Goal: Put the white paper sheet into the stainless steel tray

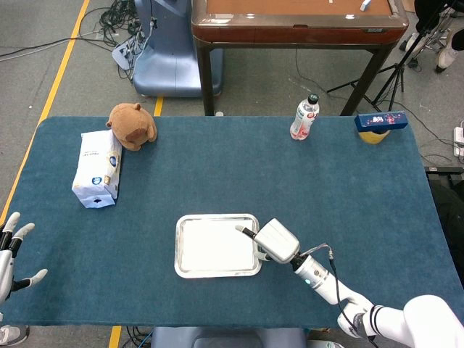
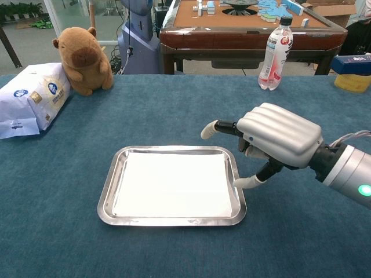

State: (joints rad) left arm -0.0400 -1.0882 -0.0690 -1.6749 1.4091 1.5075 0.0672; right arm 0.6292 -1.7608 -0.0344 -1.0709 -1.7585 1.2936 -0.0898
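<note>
The white paper sheet (image 2: 173, 183) (image 1: 213, 243) lies flat inside the stainless steel tray (image 2: 110, 191) (image 1: 178, 245) near the table's front edge. My right hand (image 2: 277, 138) (image 1: 274, 241) hovers just off the tray's right rim, palm down, with its fingers curled and a finger and the thumb sticking out toward the tray. It holds nothing and is apart from the sheet. My left hand (image 1: 10, 254) shows at the far left edge of the head view, fingers spread, off the table and holding nothing.
A brown plush capybara (image 2: 84, 59) and a white-blue packet (image 2: 32, 98) sit at the back left. A drink bottle (image 2: 276, 53) stands at the back right, beside a blue box (image 1: 378, 125) on a yellow bowl. A wooden table (image 2: 243, 26) stands behind.
</note>
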